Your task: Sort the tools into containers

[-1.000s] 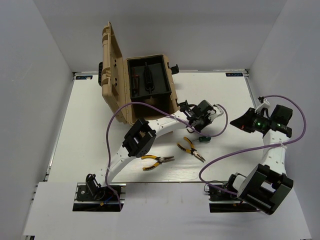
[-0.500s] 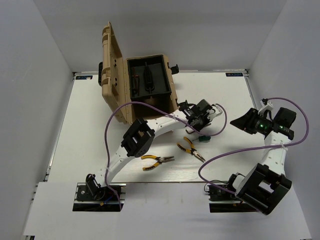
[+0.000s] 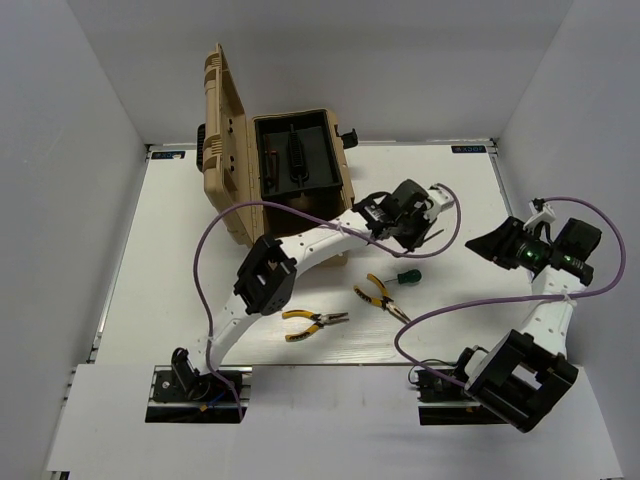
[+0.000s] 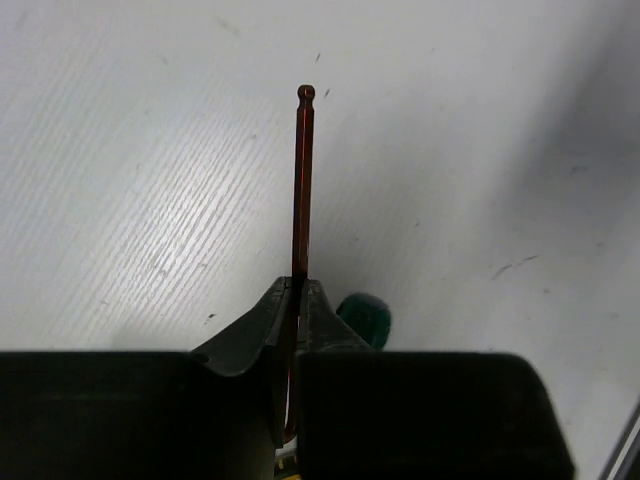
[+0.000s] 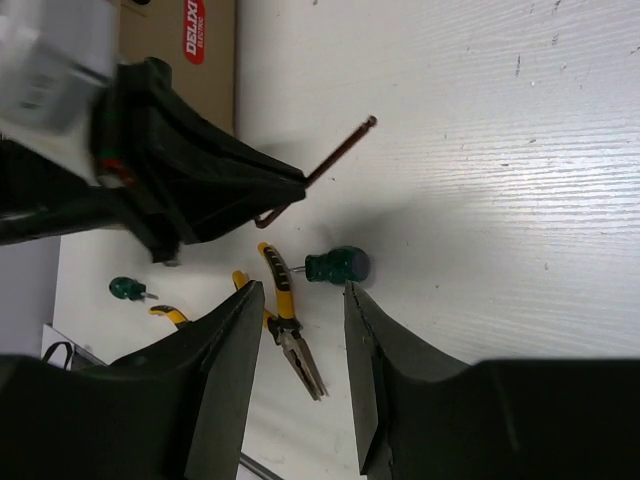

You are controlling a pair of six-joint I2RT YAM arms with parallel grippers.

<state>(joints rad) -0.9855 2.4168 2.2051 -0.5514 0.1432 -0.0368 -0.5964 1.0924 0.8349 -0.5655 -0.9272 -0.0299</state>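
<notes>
My left gripper (image 4: 297, 287) is shut on a thin reddish-dark hex key (image 4: 302, 180) that sticks out past the fingertips over the table. In the top view the left gripper (image 3: 412, 232) hangs right of the open tan toolbox (image 3: 225, 120). A green-handled screwdriver (image 3: 405, 277) lies just below it, beside yellow-handled pliers (image 3: 380, 297). A second pair of pliers (image 3: 315, 322) lies further left. My right gripper (image 5: 302, 290) is open and holds nothing, facing the screwdriver (image 5: 335, 265) and pliers (image 5: 285, 310). A second green screwdriver (image 5: 130, 290) lies beyond.
The toolbox's black inner tray (image 3: 322, 150) holds some dark thin tools. Its lid stands upright at the left. A purple cable (image 3: 215, 250) loops over the left arm, another (image 3: 440, 320) trails from the right arm. White walls enclose the table.
The left gripper has risen and moved slightly right with the hex key. The right arm's wrist has drifted slightly right.
</notes>
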